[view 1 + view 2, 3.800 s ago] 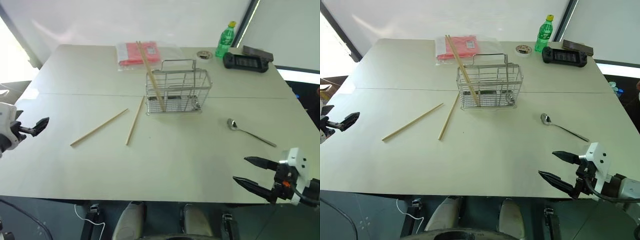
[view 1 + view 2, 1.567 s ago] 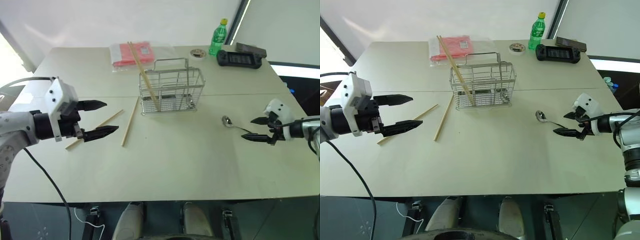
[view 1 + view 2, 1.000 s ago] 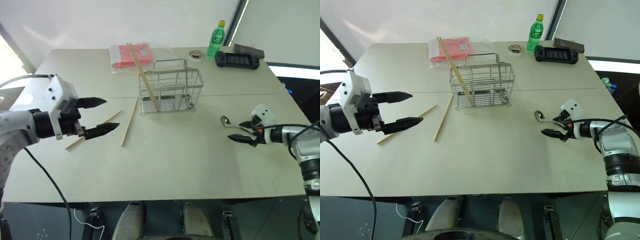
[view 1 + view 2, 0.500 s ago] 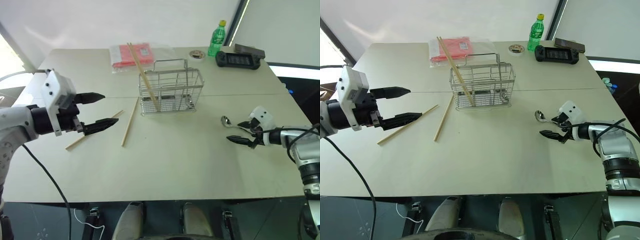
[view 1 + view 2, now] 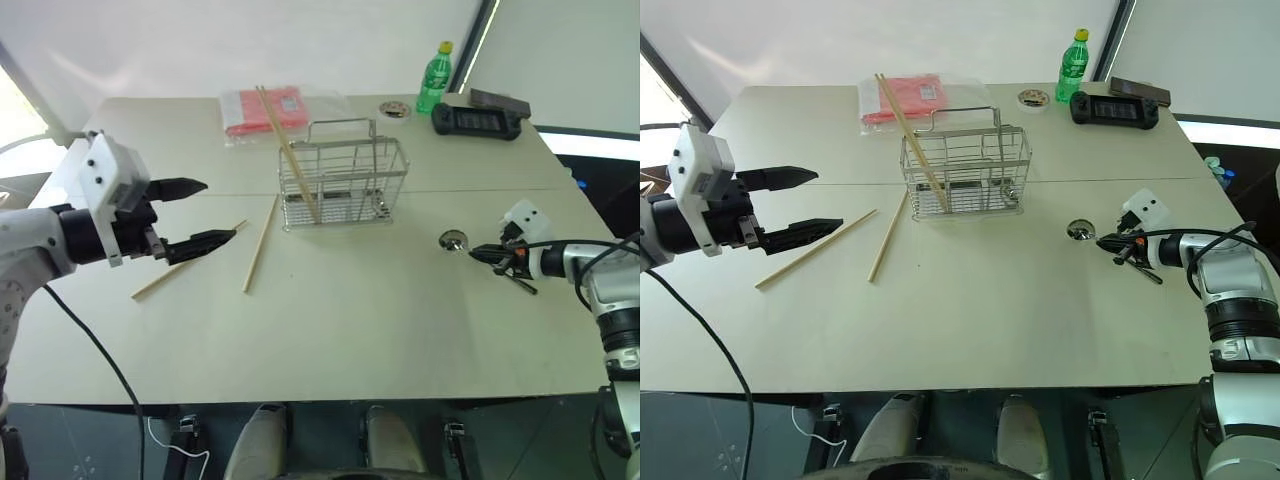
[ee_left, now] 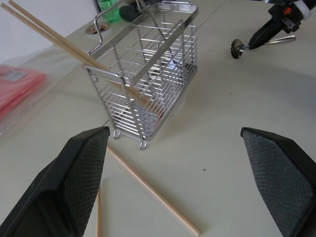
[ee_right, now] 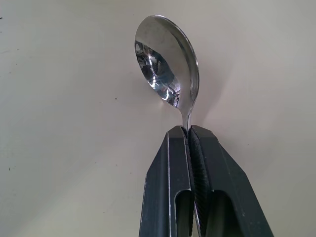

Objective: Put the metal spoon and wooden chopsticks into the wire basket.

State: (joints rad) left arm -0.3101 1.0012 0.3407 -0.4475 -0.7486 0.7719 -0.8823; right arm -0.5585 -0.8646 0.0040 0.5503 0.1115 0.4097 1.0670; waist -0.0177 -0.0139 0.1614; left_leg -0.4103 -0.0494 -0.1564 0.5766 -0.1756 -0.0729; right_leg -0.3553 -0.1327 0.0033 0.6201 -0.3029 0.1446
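Fingers on the left gripper (image 5: 205, 214) stay spread wide with nothing between them, hovering above the table (image 5: 350, 320) at about nine o'clock from the wire basket (image 5: 343, 186). Two chopsticks (image 5: 258, 244) lie loose on the table just beyond its tips, at about seven o'clock from the basket, and two more chopsticks (image 5: 289, 150) already lean inside the basket, poking out toward eleven o'clock. Over at about four o'clock from the basket, the right gripper (image 5: 478, 251) has just snapped shut: a moment ago its fingers stood apart around the spoon (image 5: 452, 239), and now they pinch the thin handle right behind the bowl. The bowl seems tipped up off the table. So the spoon looks caught and ready to be carried to the basket.
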